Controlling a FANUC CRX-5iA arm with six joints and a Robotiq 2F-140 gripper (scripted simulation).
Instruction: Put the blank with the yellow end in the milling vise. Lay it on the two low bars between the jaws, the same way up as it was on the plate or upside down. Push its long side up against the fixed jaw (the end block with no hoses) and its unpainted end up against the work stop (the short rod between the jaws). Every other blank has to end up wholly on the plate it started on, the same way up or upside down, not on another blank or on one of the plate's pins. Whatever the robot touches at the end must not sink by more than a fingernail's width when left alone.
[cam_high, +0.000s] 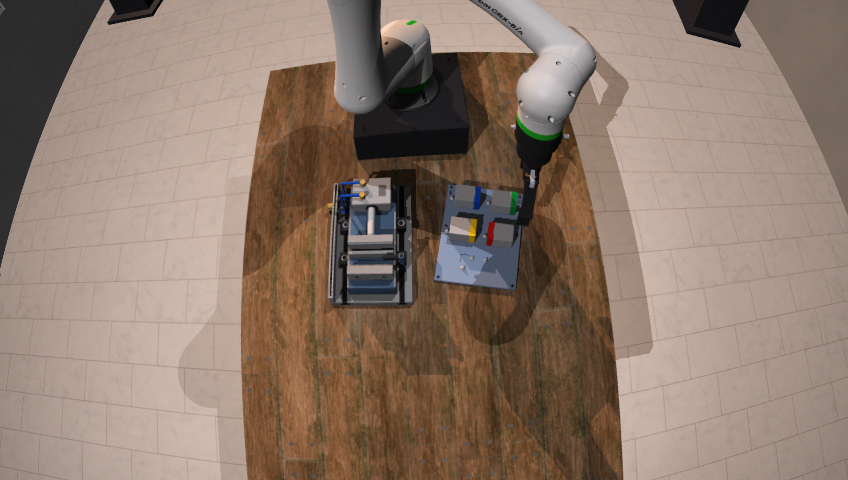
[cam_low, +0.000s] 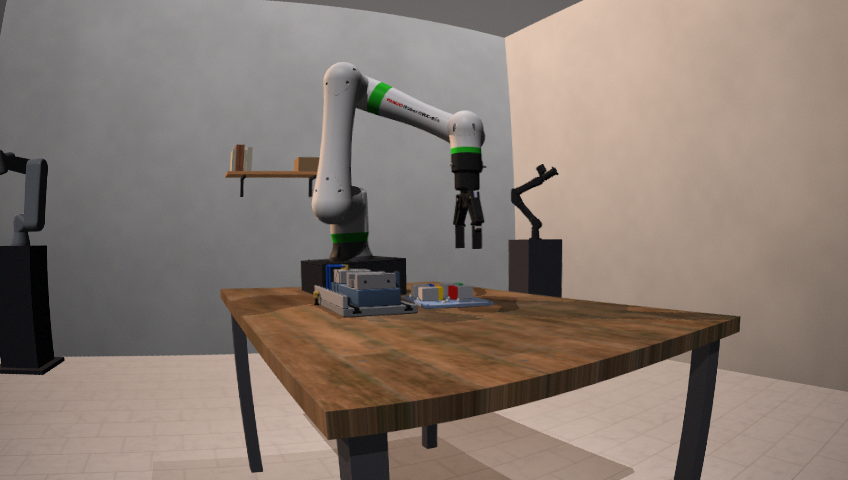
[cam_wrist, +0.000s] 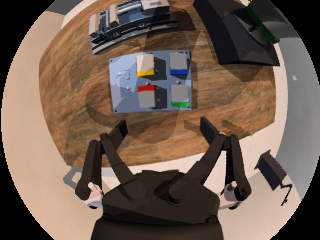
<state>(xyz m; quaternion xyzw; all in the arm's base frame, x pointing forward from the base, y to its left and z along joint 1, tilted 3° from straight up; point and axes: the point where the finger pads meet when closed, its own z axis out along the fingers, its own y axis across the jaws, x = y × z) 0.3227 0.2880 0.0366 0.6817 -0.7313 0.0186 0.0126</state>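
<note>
The blank with the yellow end (cam_high: 463, 230) lies on the blue-grey plate (cam_high: 479, 240), in its middle left spot; it also shows in the wrist view (cam_wrist: 146, 64). Blanks with blue (cam_high: 467, 196), green (cam_high: 504, 202) and red (cam_high: 499, 234) ends lie on the same plate. The milling vise (cam_high: 370, 242) stands left of the plate, with its hosed end block (cam_high: 370, 195) toward the robot base. My gripper (cam_low: 467, 236) is open and empty, high above the plate's right edge; its fingers spread wide in the wrist view (cam_wrist: 162, 154).
The robot's black base (cam_high: 410, 107) stands behind the vise and plate. Small pins (cam_high: 471, 258) stick up from the plate's front part. Another arm on a black pedestal (cam_low: 534, 264) stands beyond the table.
</note>
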